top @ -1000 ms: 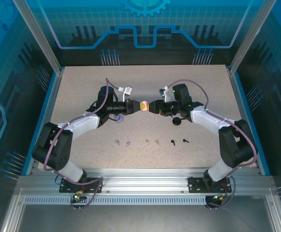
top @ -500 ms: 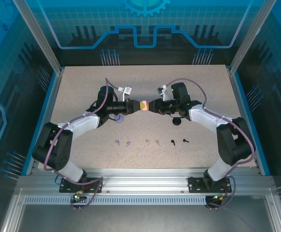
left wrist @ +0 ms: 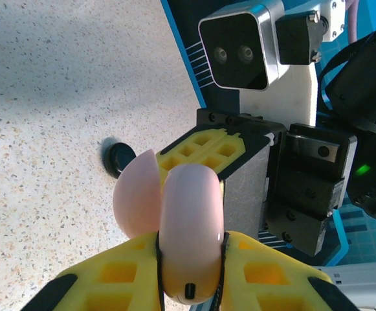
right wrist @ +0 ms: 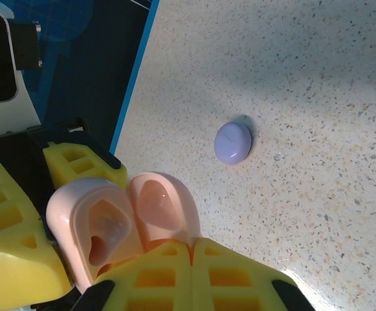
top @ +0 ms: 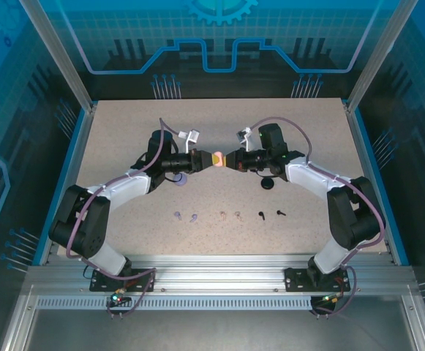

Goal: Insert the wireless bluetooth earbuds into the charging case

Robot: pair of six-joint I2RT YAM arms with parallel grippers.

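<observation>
Wireless bluetooth earbuds (top: 223,216): from above, all six in a row on the table (top: 314,131), near the arm bases, lilac pair (top: 176,215) to the left, pink pair (top: 238,215) in the middle, black pair (top: 261,215) to the right; none in a case yet. Well apart from them, over mid-table, pink charging case (top: 217,159) held between left gripper (top: 206,159) and right gripper (top: 229,159), tip facing tip. Too small here to judge either grip.

From the left wrist: left fingers pressed on the thick base (left wrist: 191,227) of the pink charging case, one on each side; lid (left wrist: 134,194) standing open to the left; right gripper just behind. Black case (left wrist: 120,157) on the table below. Danger here: a round, smooth shell between flat pads, so easy rotation or slipping out under any pull from the other arm.

From the right wrist: right fingers closed together on the rim of the open case, apparently on the lid side; both hollow halves facing the camera, empty. Lilac case (right wrist: 233,142) on the table beyond. Possible troubles: too hard a pull and an overstrained hinge; loss of the pinch and a lid snapping shut; release by both at once and a fall to the table, perhaps with a bounce into the row of earbuds. Also a mismatch risk: by colour, probably the pink pair alone for this case.
</observation>
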